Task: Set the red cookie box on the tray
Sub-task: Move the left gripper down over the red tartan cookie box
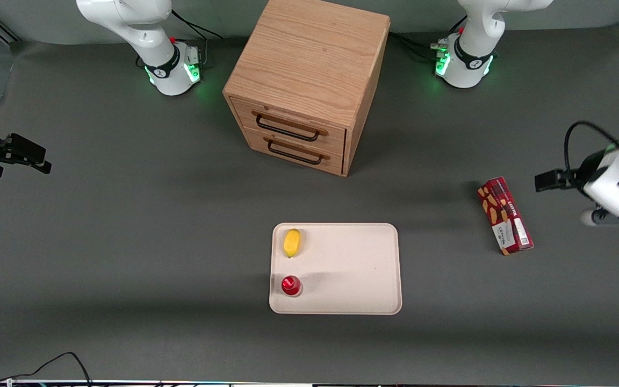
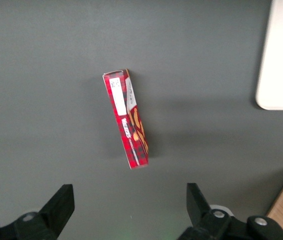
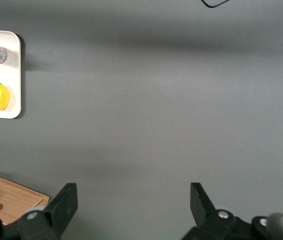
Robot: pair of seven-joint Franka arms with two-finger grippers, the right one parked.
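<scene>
we find the red cookie box (image 1: 504,215) flat on the table (image 1: 127,242), near the working arm's end, well apart from the tray (image 1: 352,269). the gripper (image 2: 130,205) hangs above the table beside the box, jaws spread apart, gripping nothing. a lemon (image 1: 292,243) and red can (image 1: 290,285) sit along one tray edge.

Colours on the dark grey bench (image 1: 127,242)

The red cookie box (image 1: 504,216) is dark red, printed with golden cookie shapes, with a white label patch at the end nearer the front camera. The tray (image 1: 352,269) is plain beige; on it lie a yellow lemon (image 1: 292,243) and a small round red object (image 1: 290,285). The drawer cabinet (image 1: 309,80) is light wood with black handles. The gripper (image 2: 130,205), above the bench near the box, is black with jaws spread wide.
</scene>
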